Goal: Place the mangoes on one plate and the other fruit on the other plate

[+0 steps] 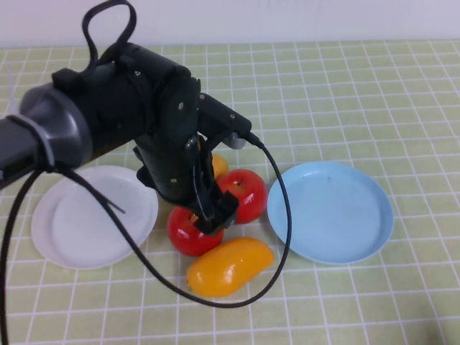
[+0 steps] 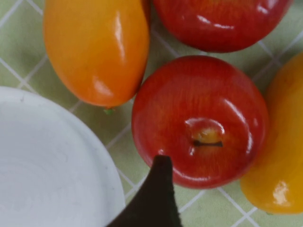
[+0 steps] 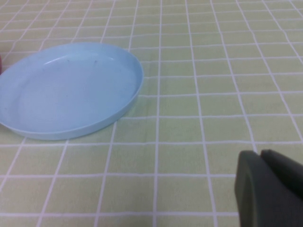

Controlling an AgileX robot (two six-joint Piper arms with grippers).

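Beside the left gripper [image 1: 210, 215], both plates sit bare: white plate [image 1: 72, 223] to its left, light blue plate [image 1: 359, 230] to its right. Nothing sorted yet. Directly under the gripper, jaws apart and holding nothing, lies one apple [image 2: 199, 118]; second apple [image 1: 244, 190] just behind. Near mango [image 1: 228, 266] in front, far mango [image 1: 218, 165] mostly hidden behind. Right gripper [image 3: 267, 189] closed, parked to the right of the blue plate.

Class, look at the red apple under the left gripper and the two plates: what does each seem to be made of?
Red apple, below the open left gripper: likely plastic, glossy, with sharp highlights. White plate and blue plate: probably plastic, smooth, thin-rimmed, with a soft sheen. Right gripper, shut, rests beside the blue plate.
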